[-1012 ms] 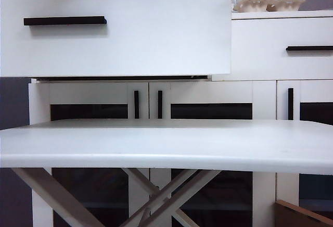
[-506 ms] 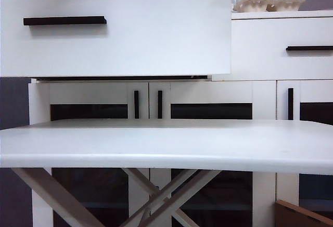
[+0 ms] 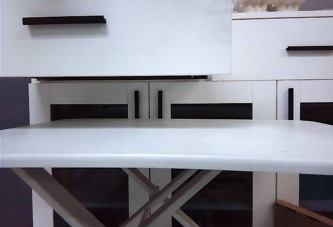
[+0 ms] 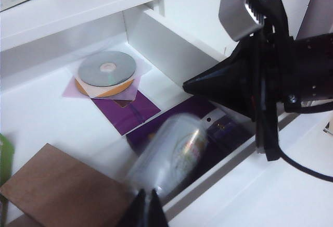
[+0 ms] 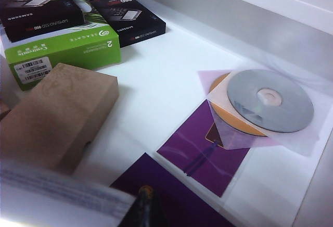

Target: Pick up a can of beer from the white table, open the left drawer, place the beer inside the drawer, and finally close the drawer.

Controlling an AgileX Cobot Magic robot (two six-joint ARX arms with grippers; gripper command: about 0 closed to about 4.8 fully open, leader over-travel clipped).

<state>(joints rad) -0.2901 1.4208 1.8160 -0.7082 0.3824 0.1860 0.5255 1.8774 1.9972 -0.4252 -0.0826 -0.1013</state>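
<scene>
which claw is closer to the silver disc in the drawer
right. the right claw points toward the disc from close by; the left claw sits farther back, with the can between.

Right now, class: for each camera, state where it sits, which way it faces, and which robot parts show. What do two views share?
Exterior: low at table-edge height, facing the white table and left drawer front; no robot visible.
Left wrist: above the open drawer, looking down at the blurred can of beer and disc; left gripper shut, right arm alongside.
Right wrist: over the drawer floor; right gripper shut.
Shared: both wrist views show the disc.
</scene>
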